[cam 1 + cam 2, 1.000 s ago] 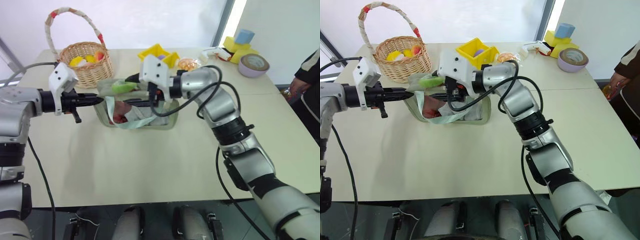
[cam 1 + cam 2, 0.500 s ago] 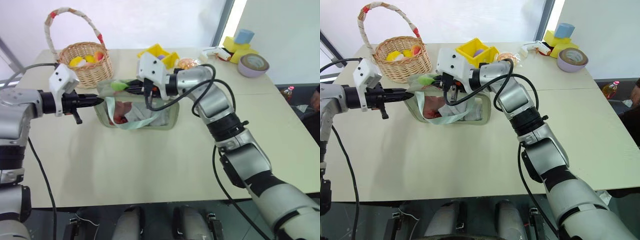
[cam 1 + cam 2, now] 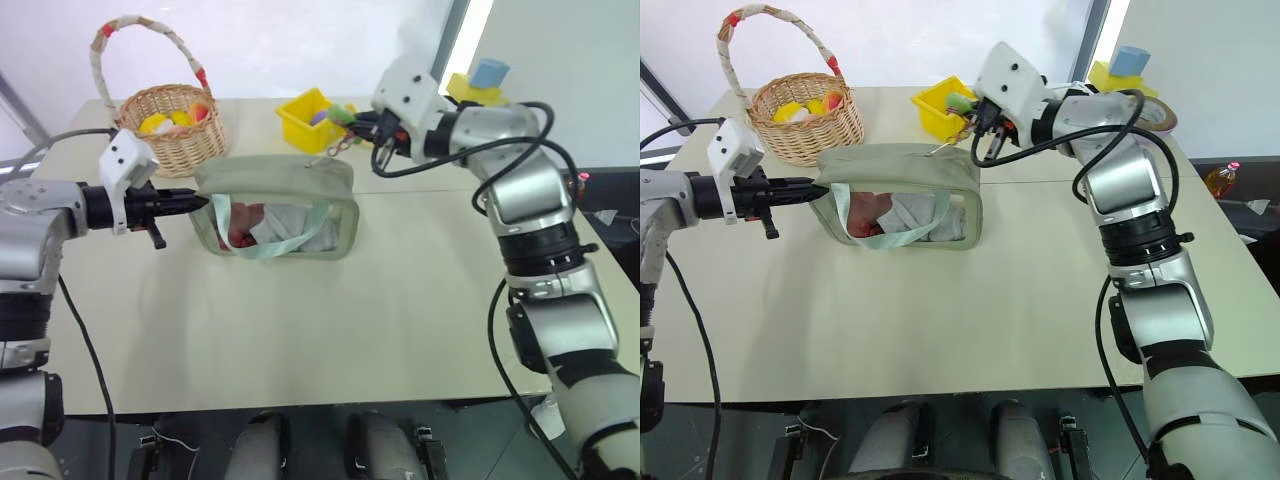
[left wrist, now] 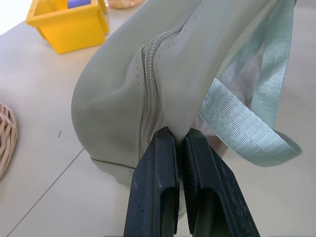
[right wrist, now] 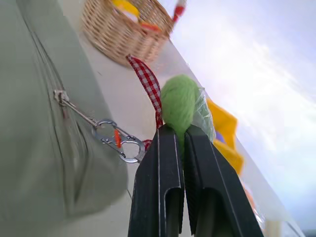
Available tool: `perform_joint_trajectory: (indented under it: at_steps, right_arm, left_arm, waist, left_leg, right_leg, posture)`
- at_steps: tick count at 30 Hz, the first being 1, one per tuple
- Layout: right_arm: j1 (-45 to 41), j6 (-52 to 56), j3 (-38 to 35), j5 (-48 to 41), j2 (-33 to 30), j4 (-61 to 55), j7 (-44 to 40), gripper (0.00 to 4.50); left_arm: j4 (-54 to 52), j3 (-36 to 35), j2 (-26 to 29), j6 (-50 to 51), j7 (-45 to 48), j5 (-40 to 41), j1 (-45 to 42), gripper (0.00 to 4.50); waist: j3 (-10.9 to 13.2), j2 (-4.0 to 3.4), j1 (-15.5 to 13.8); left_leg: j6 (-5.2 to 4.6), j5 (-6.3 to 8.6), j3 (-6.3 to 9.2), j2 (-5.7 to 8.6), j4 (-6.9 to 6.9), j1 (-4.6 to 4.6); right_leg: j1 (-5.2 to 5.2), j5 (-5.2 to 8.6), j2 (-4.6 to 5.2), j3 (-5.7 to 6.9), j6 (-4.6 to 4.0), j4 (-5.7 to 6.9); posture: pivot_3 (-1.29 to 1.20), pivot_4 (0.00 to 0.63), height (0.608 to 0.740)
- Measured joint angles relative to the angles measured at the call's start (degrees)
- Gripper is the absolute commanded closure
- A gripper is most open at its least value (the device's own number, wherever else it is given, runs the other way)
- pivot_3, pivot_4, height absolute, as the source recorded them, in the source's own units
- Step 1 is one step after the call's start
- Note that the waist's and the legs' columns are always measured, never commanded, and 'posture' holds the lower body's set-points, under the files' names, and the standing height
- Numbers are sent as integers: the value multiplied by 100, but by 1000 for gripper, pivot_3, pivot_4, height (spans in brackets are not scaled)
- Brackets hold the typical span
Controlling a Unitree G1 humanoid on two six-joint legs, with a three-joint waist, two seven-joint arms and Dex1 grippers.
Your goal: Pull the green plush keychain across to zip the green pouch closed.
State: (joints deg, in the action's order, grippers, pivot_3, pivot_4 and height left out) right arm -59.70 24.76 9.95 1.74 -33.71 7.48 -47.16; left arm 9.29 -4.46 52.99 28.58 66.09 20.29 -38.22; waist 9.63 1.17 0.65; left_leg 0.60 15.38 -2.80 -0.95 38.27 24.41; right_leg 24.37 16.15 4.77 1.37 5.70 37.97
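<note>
The green pouch [image 3: 277, 181] lies on its side mid-table, its clear window facing me and the mint strap [image 3: 262, 247] hanging over the front. Its zipper [image 4: 148, 89] runs closed along the top. My left gripper [image 3: 199, 201] is shut on the fabric at the pouch's left end [image 4: 173, 118]. My right gripper [image 3: 353, 119] is held above the pouch's right end, shut on the green plush keychain [image 5: 179, 102]. A red-checked ribbon and a metal carabiner [image 5: 119, 142] link the keychain to the zipper pull [image 5: 60, 95].
A wicker basket [image 3: 172, 127] with toys stands at the back left. A yellow bin [image 3: 304, 119] sits just behind the pouch, close to my right gripper. Yellow and blue blocks [image 3: 483, 82] are at the back right, and a bottle [image 3: 1224, 178] stands beyond the table's right edge.
My right gripper closed on the keychain and swept it from the pouch's left end to the right end. The pouch's top went from gaping to shut. The left gripper kept still.
</note>
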Motion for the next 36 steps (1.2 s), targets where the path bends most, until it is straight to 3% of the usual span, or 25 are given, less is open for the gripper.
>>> perform_joint_trajectory:
  at_steps: [4,8,15,19,26,30,31,33,36]
  right_arm:
    - [681,-17,-107,356,-404,-120,506,4483]
    - [1120,-259,38,690,-411,67,980,4483]
    - [1965,219,-256,315,888,431,1741,4483]
    - [2030,284,-181,182,1356,436,1876,4483]
    - [2108,-603,596,884,852,661,1656,4483]
    - [1925,-764,454,726,747,929,1369,4483]
    - [1810,-747,303,593,674,1005,1260,4178]
    - [1590,-621,4,337,521,1038,1032,3442]
    - [1311,48,-394,-437,42,715,55,1940]
  left_arm:
    - [-97,-36,-70,86,-60,69,60,4500]
    - [-165,-34,-140,115,-136,93,75,4500]
    - [-277,-35,-152,239,-189,109,99,4500]
    - [-380,-88,-140,271,-210,127,193,4500]
    - [-508,-156,-115,362,-261,163,310,4500]
    - [-563,-181,-118,337,-286,163,364,4500]
    - [-560,-180,-119,321,-302,162,363,4500]
    - [-533,-183,-120,302,-324,163,357,3736]
    - [-282,-180,-114,461,-208,278,245,2438]
  waist:
    - [-1,1,-9]
    - [-2,-2,7]
    - [-4,0,14]
    - [-5,-1,19]
    - [-7,1,33]
    - [-7,0,25]
    - [-8,0,16]
    - [-7,0,14]
    - [-1,-6,13]
  left_leg:
    - [-4,2,-2,5,2,-1]
    - [0,0,-2,4,0,-2]
    - [13,-7,-2,1,1,-4]
    - [12,-7,2,1,1,-7]
    - [-4,2,-1,3,-2,-16]
    - [0,0,-1,0,-2,-17]
    - [0,0,-1,0,-1,-15]
    - [0,0,-1,0,-2,-15]
    - [-3,2,1,-1,-3,-9]
  right_leg:
    - [-5,0,9,0,0,-1]
    - [-4,0,0,0,0,-2]
    - [-9,0,0,-2,0,-2]
    - [-9,0,-3,-1,0,-1]
    - [-15,0,-7,-4,0,-2]
    - [-17,0,-4,-5,0,-2]
    - [-17,0,-1,-5,0,-4]
    - [-17,0,-2,-5,0,-4]
    - [-12,0,-7,-3,0,-5]
  posture:
    - [0,150,739]
    - [0,150,739]
    - [0,150,739]
    - [0,150,739]
    - [0,150,739]
    - [0,150,739]
    - [0,150,739]
    - [0,150,739]
    - [0,150,739]
